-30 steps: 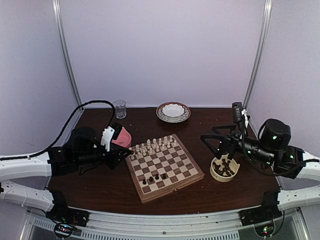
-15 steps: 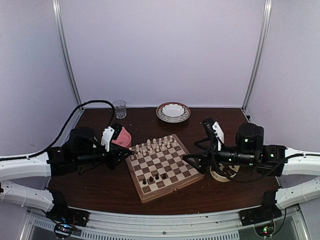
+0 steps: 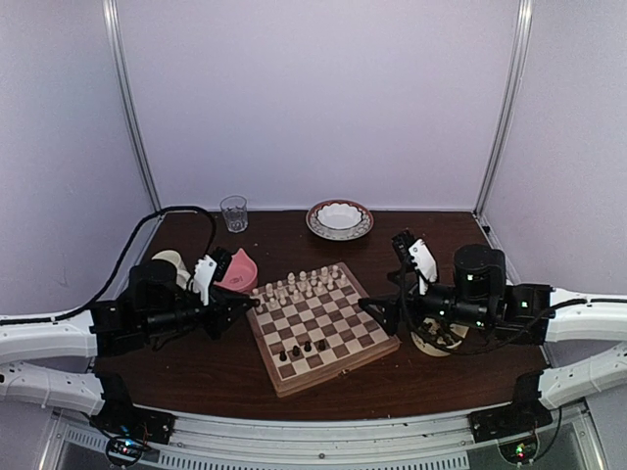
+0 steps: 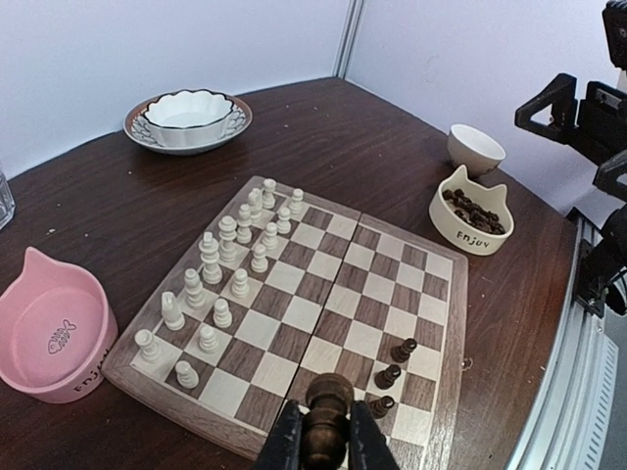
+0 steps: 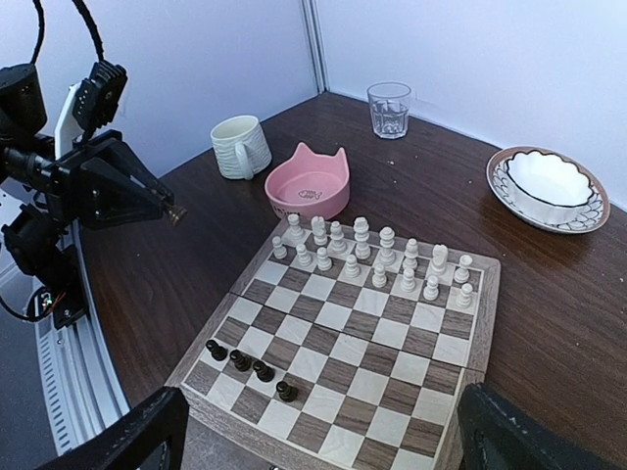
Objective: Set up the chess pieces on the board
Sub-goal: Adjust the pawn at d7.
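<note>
Left gripper (image 4: 323, 448) pinches a dark chessman (image 4: 328, 394) beside the chessboard's (image 4: 453, 323) left corner (right gripper (image 3: 378, 315) spread, empty); a low approach could topple the standing dark pieces (image 5: 238, 360).

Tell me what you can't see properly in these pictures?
Left wrist view: the dark piece, its base hidden in the left gripper and cut by the bottom edge.
Top view: the cream bowl, mostly behind the right arm.
Right wrist view: the right gripper, fingers cut off below.
</note>
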